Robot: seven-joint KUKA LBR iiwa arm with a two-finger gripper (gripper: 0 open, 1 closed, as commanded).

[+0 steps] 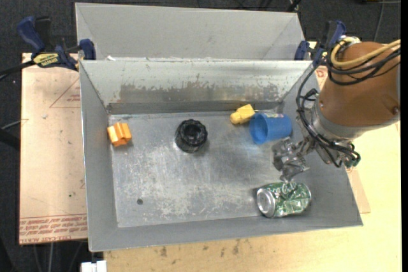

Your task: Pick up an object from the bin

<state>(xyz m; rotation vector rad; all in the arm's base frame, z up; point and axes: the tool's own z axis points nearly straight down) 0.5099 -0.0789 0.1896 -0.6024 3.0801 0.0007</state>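
Observation:
My gripper (290, 170) hangs low at the bin's right side, its metal fingers pointing down just above a crushed green and silver drinks can (284, 199) that lies on its side near the front right corner. Whether the fingertips touch the can I cannot tell. A blue plastic cup (269, 127) lies on its side just behind the gripper, its mouth facing left. A small yellow piece (242, 114) rests against the cup's far side, near the back wall.
A black round knob-like thing (191, 135) sits mid-bin. An orange block (119, 134) lies at the left wall. The arm with its orange cover comes in over the right rim.

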